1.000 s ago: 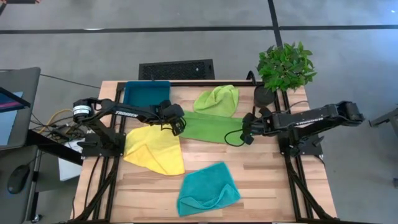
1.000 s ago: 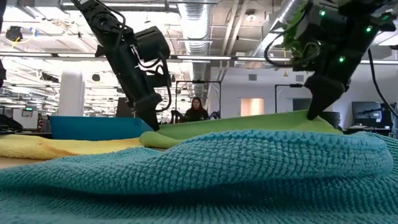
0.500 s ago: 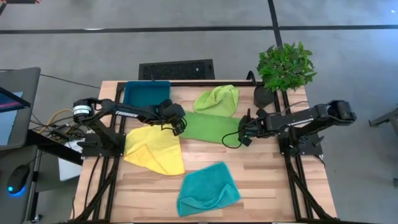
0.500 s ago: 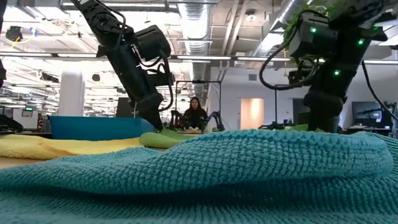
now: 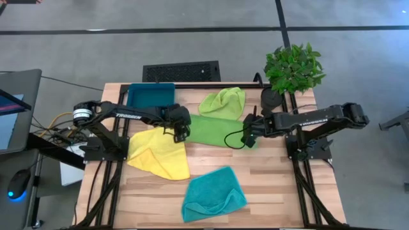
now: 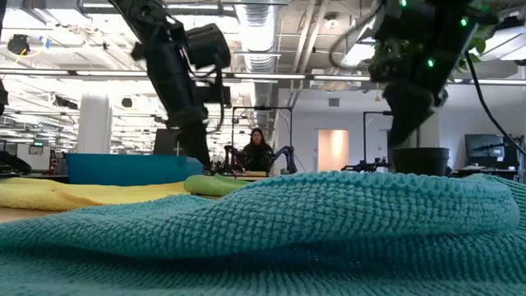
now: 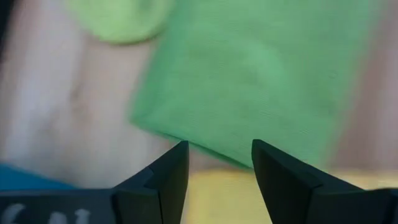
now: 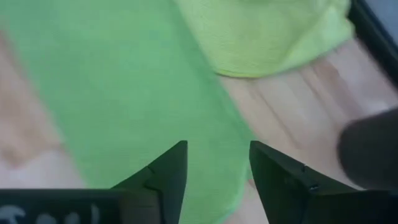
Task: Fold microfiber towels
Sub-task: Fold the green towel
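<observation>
A bright green microfiber towel [image 5: 214,131] lies folded flat at the table's middle. My left gripper [image 7: 219,149] hovers open just above its left end [image 5: 186,131]. My right gripper [image 8: 217,149] hovers open above its right end [image 5: 246,137]. Neither touches it. A crumpled lime towel [image 5: 223,102] lies behind it, a yellow towel [image 5: 158,153] at the near left, and a teal towel [image 5: 214,195] near the front edge. The teal towel [image 6: 263,230] fills the low view's foreground.
A dark-teal tray [image 5: 151,96] stands at the far left of the table. A potted plant [image 5: 293,69] stands at the far right corner. Bare wood shows at the near right [image 5: 281,185]. A person [image 6: 256,148] sits in the room beyond.
Both grippers have let go of the green towel's ends and risen. The right one has also shifted slightly toward the table's left. The towel's right end, held raised a second ago, has dropped, and the towel now lies flat.
</observation>
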